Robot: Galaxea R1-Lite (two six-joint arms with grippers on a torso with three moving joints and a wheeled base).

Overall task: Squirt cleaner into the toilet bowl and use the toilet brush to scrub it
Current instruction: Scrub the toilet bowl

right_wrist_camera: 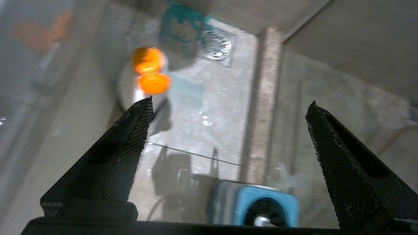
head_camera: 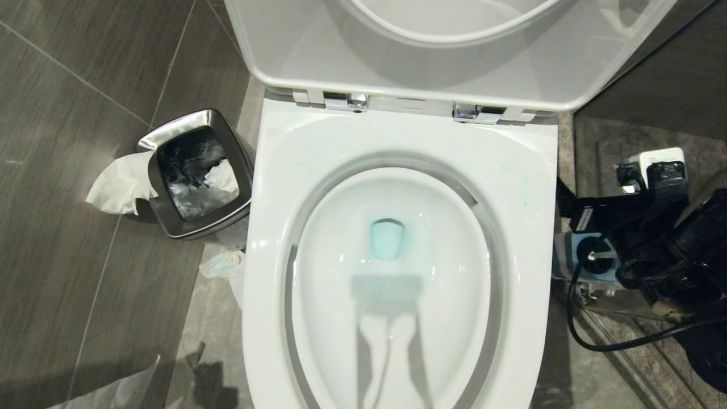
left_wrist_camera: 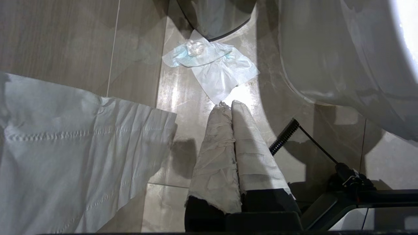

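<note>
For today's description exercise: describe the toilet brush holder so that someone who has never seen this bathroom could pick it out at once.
Start at the white toilet bowl, lid up, filling the middle of the head view. On the floor at its right side, among black cables, stands the toilet brush holder. It is the only blue, square thing there, with a white handle tip in its dark round opening.

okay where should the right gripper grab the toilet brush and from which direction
Probably the white handle of the toilet brush, which stands upright in its blue holder right of the toilet bowl. Come down from above and close sideways across the thin shaft. The right gripper is open above the holder; the left gripper is shut, low by the floor.
</note>
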